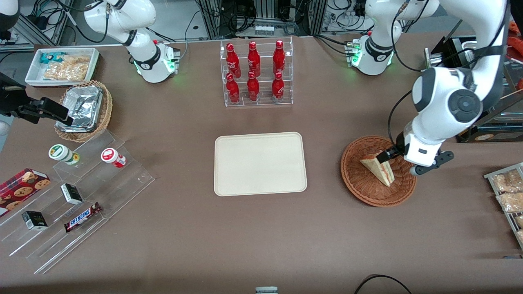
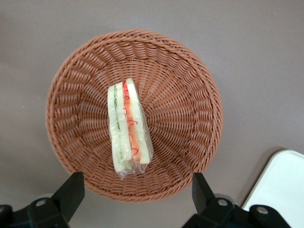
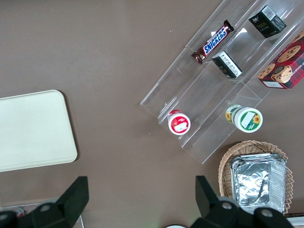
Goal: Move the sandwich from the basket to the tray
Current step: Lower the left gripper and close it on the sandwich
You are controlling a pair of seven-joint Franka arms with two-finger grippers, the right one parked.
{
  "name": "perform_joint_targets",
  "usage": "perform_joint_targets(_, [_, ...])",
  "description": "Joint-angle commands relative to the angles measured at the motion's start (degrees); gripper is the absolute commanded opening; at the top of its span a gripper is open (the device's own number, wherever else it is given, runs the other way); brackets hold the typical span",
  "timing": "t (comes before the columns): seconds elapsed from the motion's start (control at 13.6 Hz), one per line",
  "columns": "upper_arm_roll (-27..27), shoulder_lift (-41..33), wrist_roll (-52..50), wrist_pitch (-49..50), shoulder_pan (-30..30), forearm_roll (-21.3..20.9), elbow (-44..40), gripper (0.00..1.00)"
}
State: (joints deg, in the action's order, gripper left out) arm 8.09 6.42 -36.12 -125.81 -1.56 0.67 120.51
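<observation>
Reddish-brown wicker holds the sandwich point(image 2: 128, 127), which lies in the basket point(image 2: 76, 80) with its filling edge facing up. The gripper point(image 2: 134, 192) hangs above it, fingers point(image 2: 71, 190) spread wide and empty, ready to straddle the wedge. The tray point(image 1: 260, 163) waits nearby on the tabletop point(image 1: 261, 237).

The gripper point(image 1: 393, 157) hangs spread above the basket point(image 1: 361, 190), right of centre in the front view, its fingers point(image 2: 71, 192) wider than the sandwich point(image 1: 378, 168). Bare brown table separates basket and tray point(image 1: 260, 163) at centre. The bottle rack point(image 1: 256, 73) stands higher up, at upper centre.
</observation>
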Motion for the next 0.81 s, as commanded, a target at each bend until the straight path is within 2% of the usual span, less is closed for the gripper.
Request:
perform_joint_targets(0.0, [-0.3,-2.6,-2.4,-3.2,-0.4,-0.8,5.9,1.0])
perform_joint_targets(0.73, [-0.4,3.7,-5.7,-8.4,-0.2,-0.7,6.5,1.0])
